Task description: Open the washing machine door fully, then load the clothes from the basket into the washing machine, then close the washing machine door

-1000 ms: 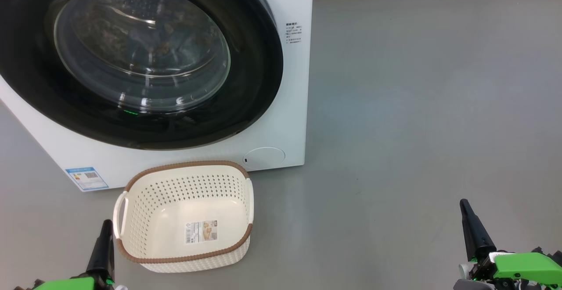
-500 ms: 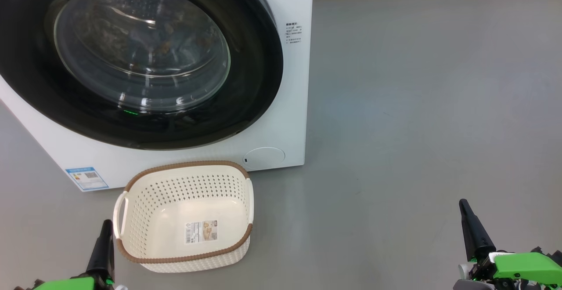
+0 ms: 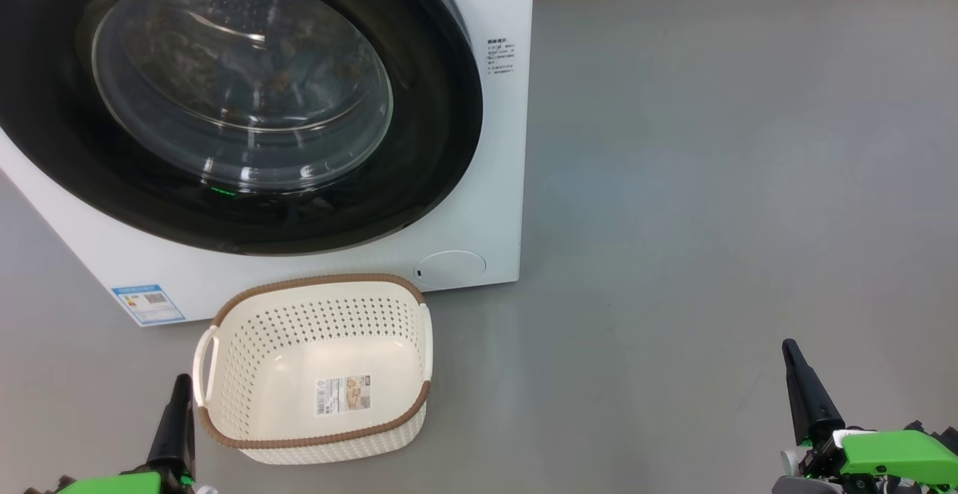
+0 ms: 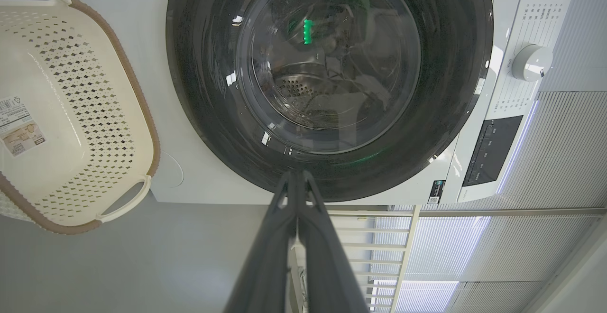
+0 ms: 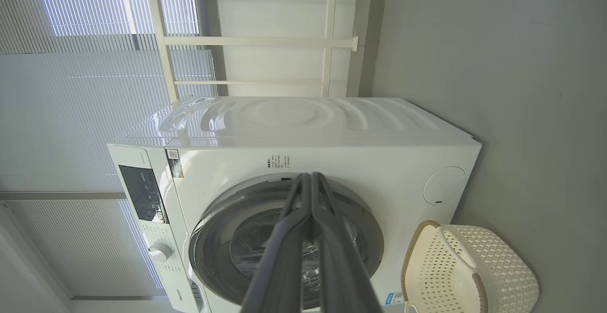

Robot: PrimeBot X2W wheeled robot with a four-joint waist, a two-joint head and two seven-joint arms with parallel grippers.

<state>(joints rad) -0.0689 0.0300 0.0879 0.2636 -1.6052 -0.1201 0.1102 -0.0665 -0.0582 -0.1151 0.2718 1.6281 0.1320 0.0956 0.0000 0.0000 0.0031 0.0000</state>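
Nothing moved lately | my left gripper (image 3: 181,380) (7 o'clock) and right gripper (image 3: 789,344) (5) clenched empty, parked: job looks done | basket (image 3: 314,281) at 6, bare | clothes (image 3: 251,67) behind shut washing machine door (image 3: 441,105) at 11

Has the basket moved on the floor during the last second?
No. In the head view the basket keeps the same place, just in front of the round service cap and the blue sticker.
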